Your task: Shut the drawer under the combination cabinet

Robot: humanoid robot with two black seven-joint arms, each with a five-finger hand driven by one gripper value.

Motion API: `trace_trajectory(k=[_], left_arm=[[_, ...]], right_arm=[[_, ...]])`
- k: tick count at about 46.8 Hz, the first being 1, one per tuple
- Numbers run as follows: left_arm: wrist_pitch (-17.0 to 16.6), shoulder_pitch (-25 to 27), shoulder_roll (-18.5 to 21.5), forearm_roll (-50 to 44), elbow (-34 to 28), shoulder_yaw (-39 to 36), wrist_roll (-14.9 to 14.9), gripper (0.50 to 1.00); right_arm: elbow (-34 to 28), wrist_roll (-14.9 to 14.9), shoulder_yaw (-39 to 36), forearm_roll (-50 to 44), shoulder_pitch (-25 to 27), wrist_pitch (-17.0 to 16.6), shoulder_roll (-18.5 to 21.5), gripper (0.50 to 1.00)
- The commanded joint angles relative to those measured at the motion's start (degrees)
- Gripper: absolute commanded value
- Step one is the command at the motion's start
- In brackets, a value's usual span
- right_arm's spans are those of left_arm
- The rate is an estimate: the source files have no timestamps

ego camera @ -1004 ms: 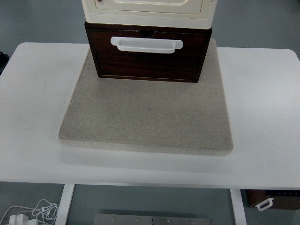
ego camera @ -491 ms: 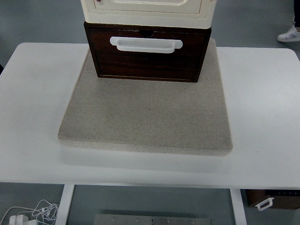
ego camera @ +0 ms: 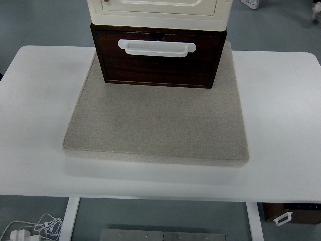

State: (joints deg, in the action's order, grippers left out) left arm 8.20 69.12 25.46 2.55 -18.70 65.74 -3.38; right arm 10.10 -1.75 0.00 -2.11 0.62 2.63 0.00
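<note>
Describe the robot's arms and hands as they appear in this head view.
Neither arm nor robot hand is in the frame, so their look cannot be described from this picture. What shows is the dark brown drawer with its white handle, shut under the cream cabinet, on a beige mat on the white table.

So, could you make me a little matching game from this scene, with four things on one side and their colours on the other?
Things:
1. drawer
2. drawer handle
3. mat
4. upper cabinet

Colours:
A. cream
B. dark brown
C. speckled grey-beige
D. white

Pairs: 1-B, 2-D, 3-C, 4-A
</note>
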Motion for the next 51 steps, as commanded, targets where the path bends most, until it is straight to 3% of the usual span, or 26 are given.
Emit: trace_trajectory(k=[1, 19, 51], left_arm=[[1.37, -1.09, -1.55, -0.17, -0.02, 0.09, 0.13, 0.996], [2.34, -4.35, -6.82, -2.90, -0.20, 0.09, 1.89, 0.996], [4.10, -6.11, -11.57, -4.83, 0.16, 0.27, 1.89, 0.996]], right_arm=[[0.00, -0.01, 0.00, 0.00, -0.01, -0.08, 0.00, 0.952], [0.00, -0.01, 0.09, 0.00, 0.08, -0.08, 0.00, 0.952], [0.18, -0.01, 0.18, -0.18, 0.26, -0.08, 0.00, 0.952]])
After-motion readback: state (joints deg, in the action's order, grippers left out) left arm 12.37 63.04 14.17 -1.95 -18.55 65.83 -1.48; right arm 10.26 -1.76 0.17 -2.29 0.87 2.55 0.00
